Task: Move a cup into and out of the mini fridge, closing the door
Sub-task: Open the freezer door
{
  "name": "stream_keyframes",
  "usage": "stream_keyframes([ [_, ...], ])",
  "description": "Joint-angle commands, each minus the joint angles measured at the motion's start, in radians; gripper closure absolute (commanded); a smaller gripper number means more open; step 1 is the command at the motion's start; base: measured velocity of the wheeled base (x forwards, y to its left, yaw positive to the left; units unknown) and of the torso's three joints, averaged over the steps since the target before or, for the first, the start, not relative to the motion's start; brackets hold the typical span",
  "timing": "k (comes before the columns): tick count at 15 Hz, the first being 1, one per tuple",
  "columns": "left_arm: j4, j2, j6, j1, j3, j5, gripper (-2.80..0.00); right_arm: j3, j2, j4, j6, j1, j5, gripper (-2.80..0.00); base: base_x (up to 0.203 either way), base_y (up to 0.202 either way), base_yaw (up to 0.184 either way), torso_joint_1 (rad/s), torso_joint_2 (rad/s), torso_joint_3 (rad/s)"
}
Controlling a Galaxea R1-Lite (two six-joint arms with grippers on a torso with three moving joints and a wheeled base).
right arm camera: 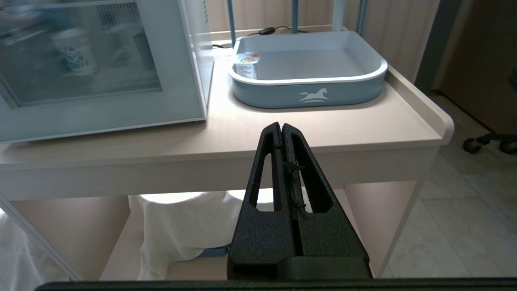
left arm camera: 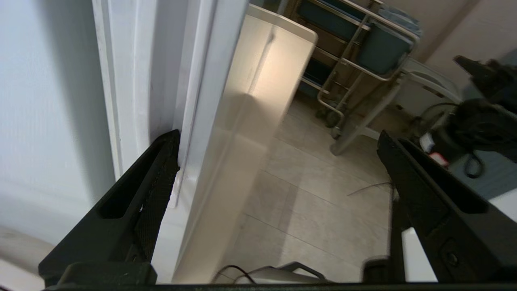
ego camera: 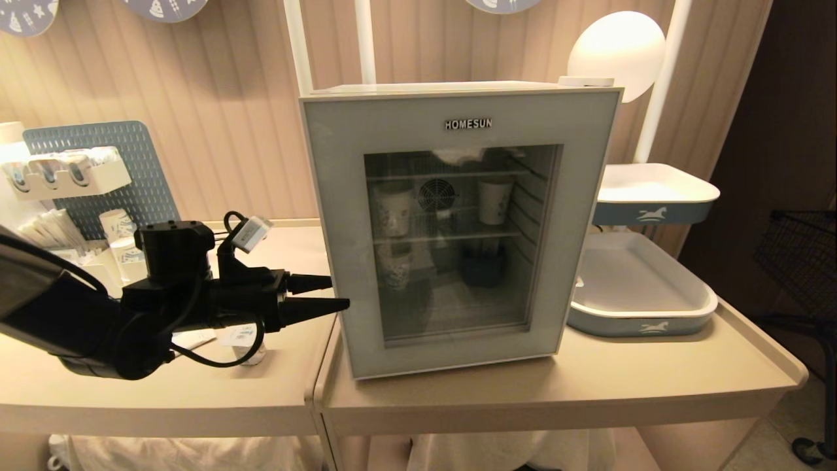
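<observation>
- The right gripper (right arm camera: 281,128) is seen clenched with nothing between its fingers, below and in front of the table edge (right arm camera: 226,161), well apart from everything on the top.
- The left gripper (ego camera: 337,294) is held level with its fingers spread wide and empty, at the left front corner of the mini fridge (ego camera: 314,196); in the left wrist view one finger (left arm camera: 161,161) is pressed into the seam at the edge of the door (left arm camera: 210,133), the other is out in free air.
- The door (ego camera: 458,353) is seen slightly ajar at its left edge, its bottom edge near the table's front edge; bare tabletop is left to its right, before the blue tray (ego camera: 641,324).
- The cup (right arm camera: 246,64) is found standing upright in the tray's near corner, just beside the fridge's right side: a small white tub with a printed lid bearing orange marks.
- Patterned paper cups (ego camera: 494,199) are seen through the glass, on the wire shelves.
</observation>
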State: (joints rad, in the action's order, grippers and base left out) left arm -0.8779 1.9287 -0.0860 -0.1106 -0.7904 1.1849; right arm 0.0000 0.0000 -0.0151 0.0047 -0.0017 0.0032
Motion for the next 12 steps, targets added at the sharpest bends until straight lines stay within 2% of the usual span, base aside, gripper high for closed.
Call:
stream_keyframes([
  [1, -0.01, -0.011, 0.0, -0.014, 0.002, 0.002, -2.8, 0.011, 0.0, 0.0, 0.0, 0.0, 0.001, 0.0, 0.0, 0.0, 0.0, 0.0, 0.0, 0.0],
  [5, -0.01, -0.017, 0.003, -0.027, 0.011, 0.002, -2.8, 0.011, 0.0, 0.0, 0.0, 0.0, 0.001, 0.0, 0.0, 0.0, 0.0, 0.0, 0.0, 0.0],
  [12, -0.01, -0.131, 0.005, -0.056, 0.106, 0.013, -2.8, 0.011, 0.0, 0.0, 0.0, 0.0, 0.0, 0.0, 0.0, 0.0, 0.0, 0.0, 0.0, 0.0],
])
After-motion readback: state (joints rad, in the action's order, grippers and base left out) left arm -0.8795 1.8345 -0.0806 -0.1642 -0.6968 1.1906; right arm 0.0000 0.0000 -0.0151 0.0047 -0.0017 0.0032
